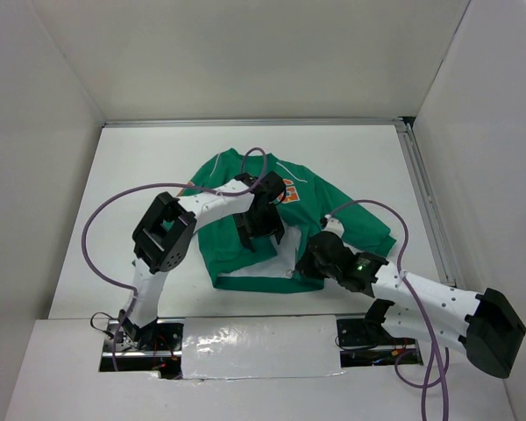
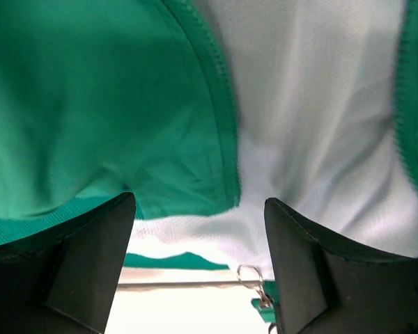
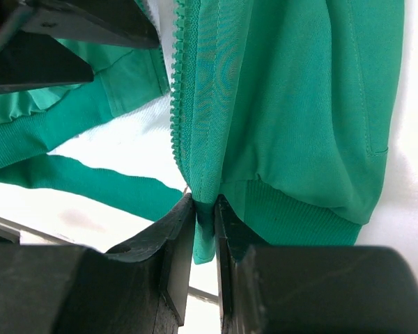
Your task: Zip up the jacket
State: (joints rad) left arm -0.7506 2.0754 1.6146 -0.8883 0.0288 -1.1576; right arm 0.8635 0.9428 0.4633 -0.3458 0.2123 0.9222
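Nearest, the right gripper (image 3: 205, 226) pinches only a thin fold of hem on the jacket (image 1: 344, 215), which lies open mid-table (image 1: 131, 175), so a tug may strip it free; the left gripper (image 2: 198, 236) hangs spread over the lining, its finger half-hiding the zipper pull (image 2: 254, 285), and whether the slider is engaged cannot be read.

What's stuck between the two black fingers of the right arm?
The hem of the jacket, beside the zipper teeth, pinched by the right gripper; the right wrist view shows it.
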